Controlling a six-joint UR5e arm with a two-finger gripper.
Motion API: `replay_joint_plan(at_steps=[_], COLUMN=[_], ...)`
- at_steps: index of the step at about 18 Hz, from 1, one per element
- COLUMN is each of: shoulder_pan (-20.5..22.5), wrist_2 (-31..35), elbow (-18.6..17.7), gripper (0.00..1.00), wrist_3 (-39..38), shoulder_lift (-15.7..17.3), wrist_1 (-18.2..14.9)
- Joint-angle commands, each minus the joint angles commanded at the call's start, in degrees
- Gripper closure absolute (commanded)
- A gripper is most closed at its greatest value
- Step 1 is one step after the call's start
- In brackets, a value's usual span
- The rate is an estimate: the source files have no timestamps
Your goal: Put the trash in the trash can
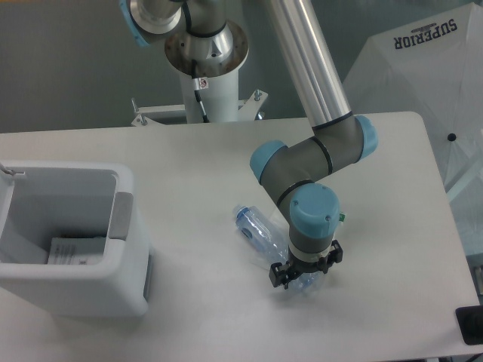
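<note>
The clear bluish plastic bottle [258,228] lies on its side on the white table, its cap end toward the upper left. My gripper [304,276] points straight down over the bottle's lower right end. The black fingers show below the blue wrist, but I cannot tell whether the jaws are closed on the bottle. The white trash can [124,256] with a grey panel stands at the left, its top open. A flat white piece [75,250] lies inside on its bottom.
The arm's base column [215,83] stands at the back of the table [189,158]. A white umbrella-like cover [423,68] is off the table at the right. A dark object [472,324] sits at the front right corner.
</note>
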Motion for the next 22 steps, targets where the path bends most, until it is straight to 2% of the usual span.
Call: replay_joint_plan(at_steps=[6,14,16,18,20,22], shoulder_pan=[-0.1,0.0,0.0,0.0,0.3,0.4], wrist_2=[-0.1,-0.6,-0.6,-0.5,-1.1,-2.8], elbow=[-0.7,-0.7,-0.4,0.0,2.4,7.4], gripper=[0.37,0.38,0.38,0.38,0.38,0.38], wrist_3=[0.2,0.4,0.3,0.5,0.9,0.5], shoulder_lift=[0.4,1.8,2.8,5.5,8.9,10.9], wrist_1=[0.0,-0.2,-0.2,-0.2,-0.1,-0.1])
